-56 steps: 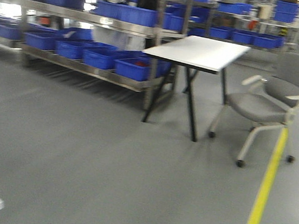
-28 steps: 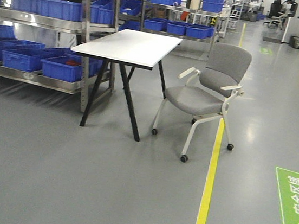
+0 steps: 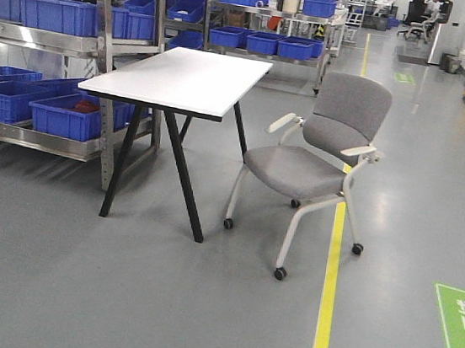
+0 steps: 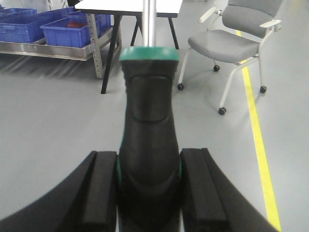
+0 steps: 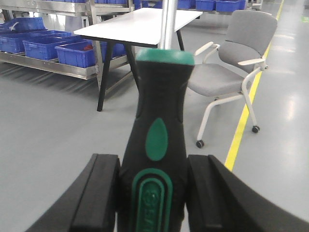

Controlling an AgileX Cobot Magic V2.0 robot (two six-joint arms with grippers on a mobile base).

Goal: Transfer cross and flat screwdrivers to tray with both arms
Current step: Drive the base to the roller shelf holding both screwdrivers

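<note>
Slippage is being risked above all: each tool is being gripped only at the thick rear of its handle, with the long shaft projecting forward, so a jolt from the mobile base or a sudden swing of an arm could probably lever a handle out of the pads and drop it to the grey floor. A collision is also being risked, since the thin shafts are being carried pointing ahead toward the white worktop and the grey chair, and their tips are being cut off by the top of both wrist views, so which is cross and which is flat cannot be told. The left screwdriver, black with a green collar, is being held by the left gripper, whose jaws are being kept only as far apart as the handle is wide, both pads pressed against its sides. The right screwdriver, black with a green oval inset, is being clamped in the same way by the right gripper, with no gap showing on either side. The tray is not being shown in any view, neither on the worktop nor among the blue bins on the steel shelves, so the placing is being judged as not yet done, and a misjudged approach could be caused by that lack of sight.
</note>
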